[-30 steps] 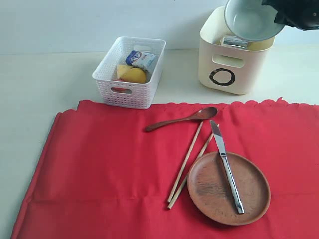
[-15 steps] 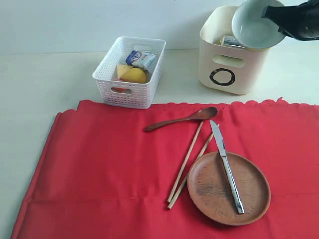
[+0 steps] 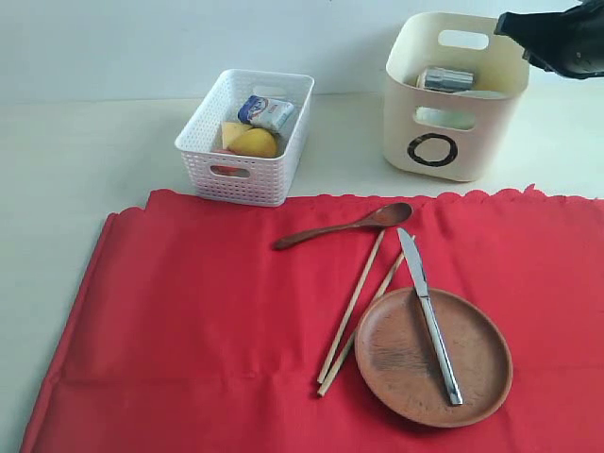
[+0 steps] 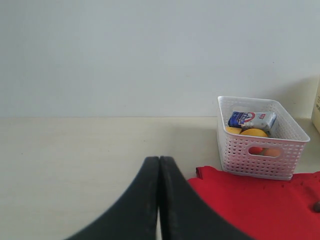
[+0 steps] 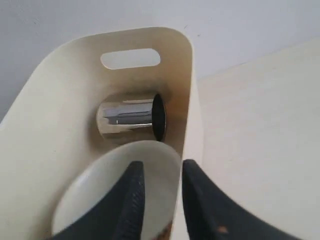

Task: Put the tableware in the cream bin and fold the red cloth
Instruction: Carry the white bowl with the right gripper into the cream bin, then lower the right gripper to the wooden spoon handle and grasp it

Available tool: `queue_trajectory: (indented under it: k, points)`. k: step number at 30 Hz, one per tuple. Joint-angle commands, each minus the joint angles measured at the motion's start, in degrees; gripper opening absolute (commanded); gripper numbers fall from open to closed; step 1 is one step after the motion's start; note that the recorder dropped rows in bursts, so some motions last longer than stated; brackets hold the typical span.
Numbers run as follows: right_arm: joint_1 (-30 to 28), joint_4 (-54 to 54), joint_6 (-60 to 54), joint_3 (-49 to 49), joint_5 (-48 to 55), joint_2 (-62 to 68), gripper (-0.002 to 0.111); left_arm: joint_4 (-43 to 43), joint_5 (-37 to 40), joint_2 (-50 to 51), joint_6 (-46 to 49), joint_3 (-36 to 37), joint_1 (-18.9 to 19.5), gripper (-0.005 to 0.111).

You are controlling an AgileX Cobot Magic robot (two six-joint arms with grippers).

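Note:
The cream bin [image 3: 472, 142] stands at the back right, holding the steel cup [image 3: 444, 78] on its side and the pale bowl [image 5: 100, 195]. My right gripper [image 5: 162, 164] hovers open over the bin's right rim, its fingers above the bowl and clear of it; in the exterior view it [image 3: 505, 24] is the dark shape at the top right. On the red cloth [image 3: 208, 311] lie the wooden spoon [image 3: 344, 226], the chopsticks [image 3: 354, 307] and the brown plate [image 3: 396, 363] with the knife [image 3: 429, 321] across it. My left gripper [image 4: 159, 160] is shut and empty, near the cloth's corner [image 4: 260, 205].
A white perforated basket [image 3: 247, 137] behind the cloth's left half holds a milk carton [image 3: 267, 113], a lemon [image 3: 253, 143] and other food. Pale tabletop [image 3: 85, 160] surrounds the cloth, with a wall behind.
The bowl, held tilted above the bin before, has dropped inside it. The bin has shifted slightly to the right, and the right gripper now stands open above its rim.

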Motion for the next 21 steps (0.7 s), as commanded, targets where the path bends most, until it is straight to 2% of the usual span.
queue_trajectory:
  k: [1, 5, 15, 21]
  points:
    - [-0.17, -0.15, -0.04, 0.06, -0.58, 0.01, 0.035, -0.21, -0.11, -0.29, 0.13, 0.02, -0.41, 0.001]
    - [-0.17, -0.15, -0.04, 0.06, -0.58, 0.01, 0.041, -0.21, -0.11, -0.29, 0.13, 0.02, -0.41, 0.001]
    - [-0.17, 0.0, -0.04, 0.06, 4.17, -2.73, 0.04, -0.21, -0.11, -0.29, -0.11, 0.02, -0.41, 0.001]
    - [-0.17, -0.11, -0.04, 0.06, 10.92, -8.28, 0.04, -0.21, -0.11, -0.29, 0.06, 0.02, -0.41, 0.001]
